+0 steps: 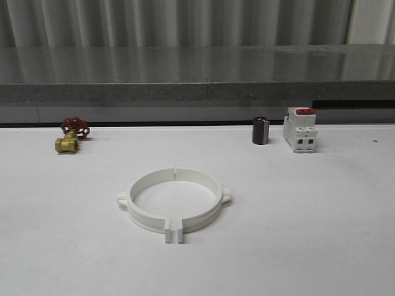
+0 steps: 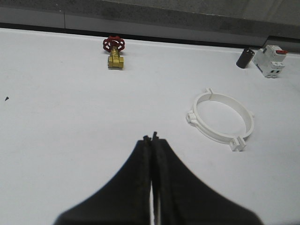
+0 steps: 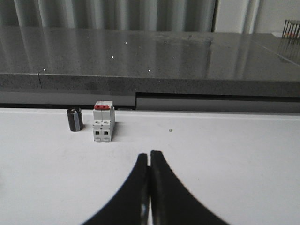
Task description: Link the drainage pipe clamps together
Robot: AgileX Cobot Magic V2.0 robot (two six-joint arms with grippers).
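Observation:
The two white drainage pipe clamps (image 1: 175, 200) lie on the white table, their end tabs meeting at front and back, so they form one wide ring with a lug on each side. The same ring (image 2: 220, 118) appears in the left wrist view, off to the side of my left gripper (image 2: 152, 138). That gripper is shut with nothing between its black fingers and hangs over bare table, well apart from the ring. My right gripper (image 3: 149, 153) is also shut and holds nothing, above bare table in front of the breaker.
A brass valve with a red handwheel (image 1: 71, 135) stands at the back left. A dark cylinder (image 1: 260, 131) and a white breaker with a red switch (image 1: 300, 129) stand at the back right. A grey ledge (image 1: 197, 92) runs behind the table.

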